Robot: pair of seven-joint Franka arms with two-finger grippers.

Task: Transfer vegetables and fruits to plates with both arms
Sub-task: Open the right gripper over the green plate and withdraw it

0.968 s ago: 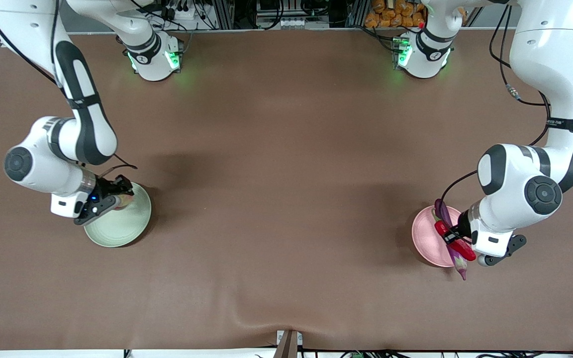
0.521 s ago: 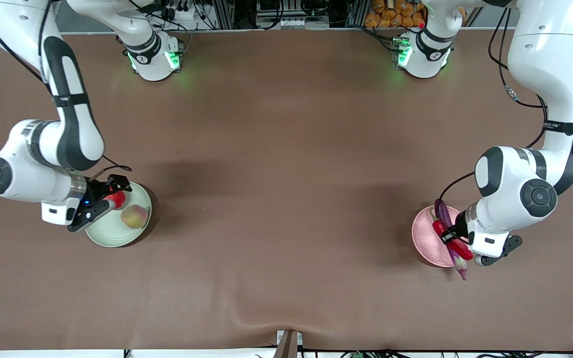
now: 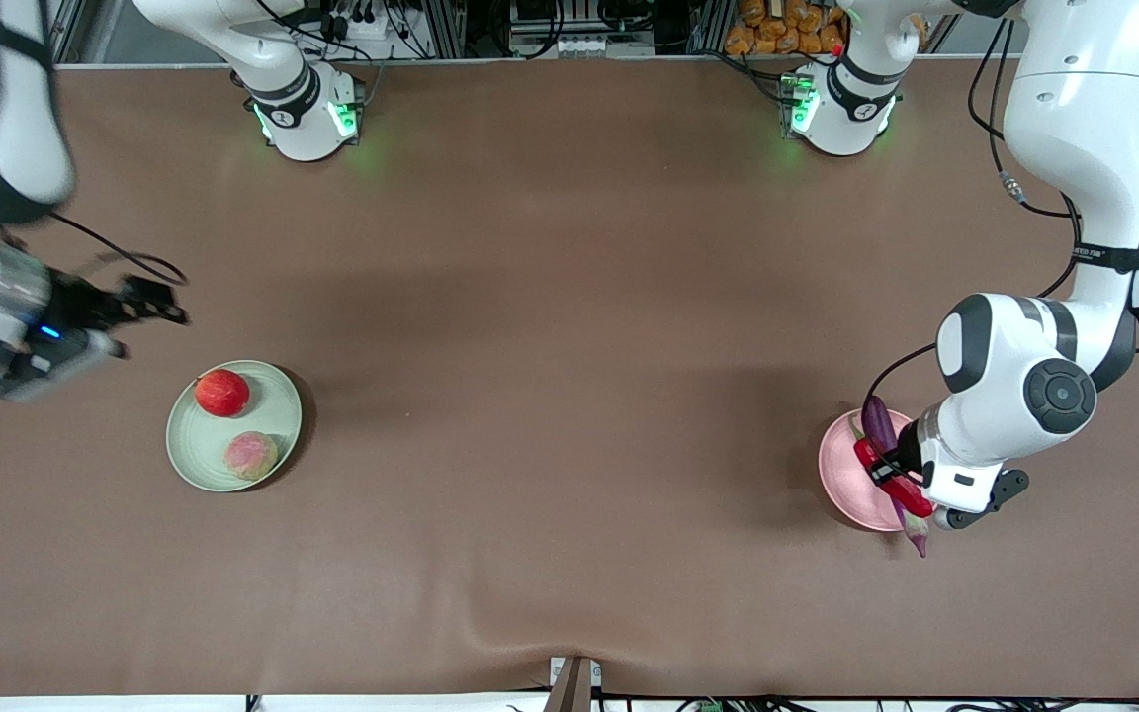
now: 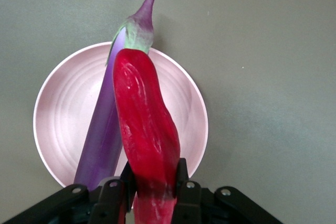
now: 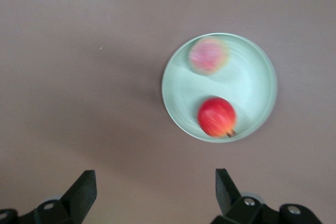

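At the lower right of the front view, the left gripper (image 3: 894, 473) is clamped on the glossy red chili pepper (image 4: 147, 129), over the round pale pink plate (image 3: 846, 475) where the long slim purple eggplant (image 4: 105, 135) lies. At the left edge, the right gripper (image 5: 155, 195) hangs wide open and empty, above the brown table (image 3: 569, 297). The round red apple (image 3: 221, 393) and the pale yellow-pink peach (image 3: 251, 456) sit apart on the round pale green plate (image 3: 278, 420).

I see the brown desk (image 3: 569, 297) w/ a ripple in its cover near the camera-side edge, mid-span. A grey bracket (image 3: 574, 682) sits at that edge. Past the base-side edge: orange items (image 3: 777, 25), cables (image 3: 372, 20) and metal framing (image 3: 451, 25).
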